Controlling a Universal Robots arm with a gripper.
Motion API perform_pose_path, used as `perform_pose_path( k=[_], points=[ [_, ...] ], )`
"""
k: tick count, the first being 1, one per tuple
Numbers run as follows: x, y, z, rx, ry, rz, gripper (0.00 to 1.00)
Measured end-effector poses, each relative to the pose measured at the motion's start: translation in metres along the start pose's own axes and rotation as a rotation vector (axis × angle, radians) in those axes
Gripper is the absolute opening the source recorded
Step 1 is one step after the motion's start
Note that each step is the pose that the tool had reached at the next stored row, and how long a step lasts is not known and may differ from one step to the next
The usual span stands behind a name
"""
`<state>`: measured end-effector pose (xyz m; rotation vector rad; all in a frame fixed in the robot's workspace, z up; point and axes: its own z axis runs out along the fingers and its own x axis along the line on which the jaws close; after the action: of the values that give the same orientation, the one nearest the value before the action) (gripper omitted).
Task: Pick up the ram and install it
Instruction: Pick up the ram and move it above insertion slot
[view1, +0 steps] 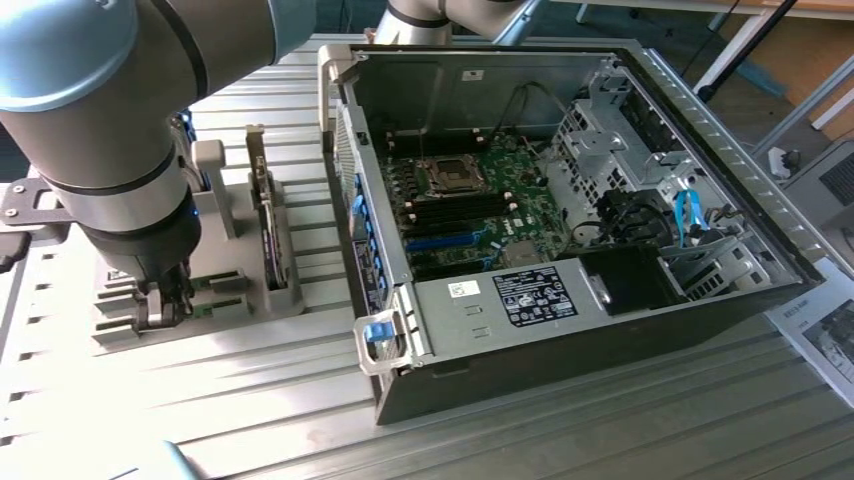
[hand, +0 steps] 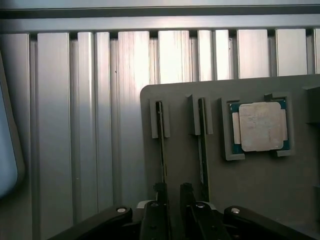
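The ram (hand: 161, 145), a thin, narrow circuit-board stick seen edge-on, stands on its long edge in a slot of a flat grey plastic holder (hand: 260, 195). It is neither lifted nor installed. Just beside it, in a parallel slot, stands a second stick (hand: 202, 150) of the same slim shape. That makes two sticks in two slots, each slot marked by a pair of raised grey guides at its far end. Beyond the second stick, one square silver processor chip (hand: 260, 126) with a green rim lies flat in its own recess in the holder.

The claw (hand: 173, 196) hangs low over the middle of the sticks. Its two dark fingers (hand: 160, 215) are parted, with bare holder showing in the gap and nothing gripped. One fingertip lines up with the ram and the other sits between the two sticks. Whether either touches a stick cannot be told.

The holder lies on a desk (hand: 100, 125) of ribbed, silvery aluminium slats. In the exterior view the one grey and blue robot arm (view1: 107, 150) reaches straight down to the holder. One taller dark expansion card (view1: 275, 240) stands upright there, toward the exterior view's right of the claw. Further to that side, one black computer case (view1: 561, 365) lies open on the desk with its green motherboard (view1: 467, 195) facing up, well apart from the ram.
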<state>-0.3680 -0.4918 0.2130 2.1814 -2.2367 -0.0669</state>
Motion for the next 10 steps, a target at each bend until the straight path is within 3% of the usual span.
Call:
perform_pose_path(
  k=[6,10],
  points=[
    [0.0,-0.0004,-0.0007,-0.0002,0.0002,0.0,0.25],
    [0.0,0.0001,-0.01,0.0001,-0.0001,0.0,0.25]
  ],
)
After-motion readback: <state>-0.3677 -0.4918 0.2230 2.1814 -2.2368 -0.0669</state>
